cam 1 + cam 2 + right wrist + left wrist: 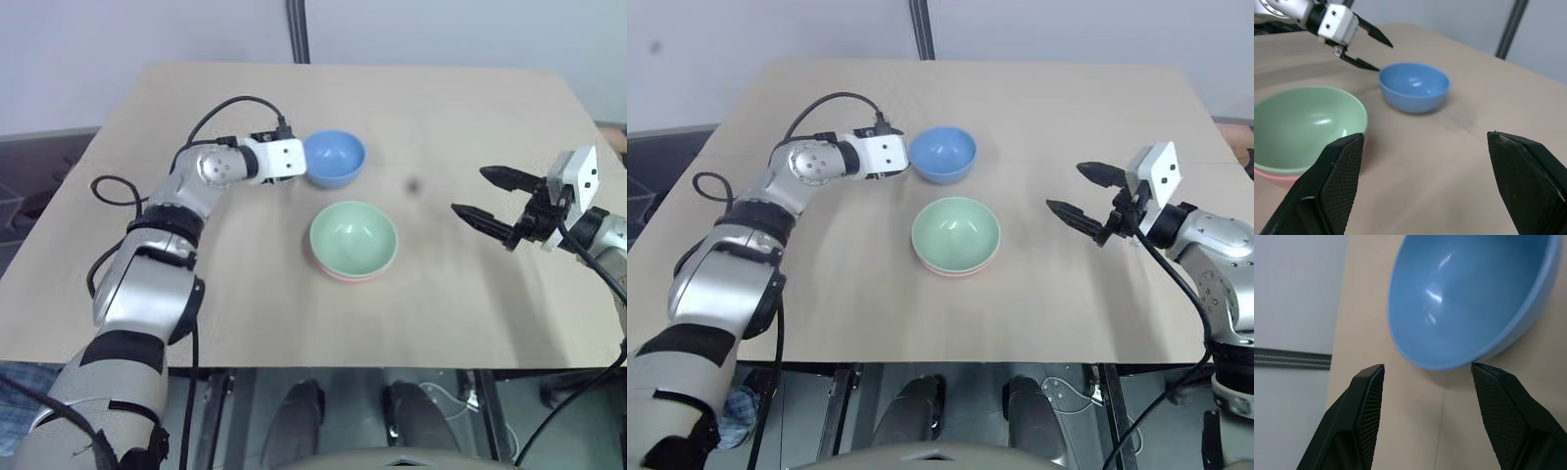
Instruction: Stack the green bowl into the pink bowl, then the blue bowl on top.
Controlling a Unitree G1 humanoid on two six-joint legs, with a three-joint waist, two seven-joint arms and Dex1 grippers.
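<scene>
Peeking under green bowl (353, 236), pink bowl (338, 274) rim, mostly hidden

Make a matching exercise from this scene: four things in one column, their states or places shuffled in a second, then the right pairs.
Things:
1. green bowl
2. pink bowl
3. blue bowl
4. right gripper

States:
A. open above the table, away from the bowls
B. alone on the table, the open left gripper at its rim
C. nested in another bowl
D. under another bowl, just its edge showing

Pairs: 1-C, 2-D, 3-B, 4-A
</scene>
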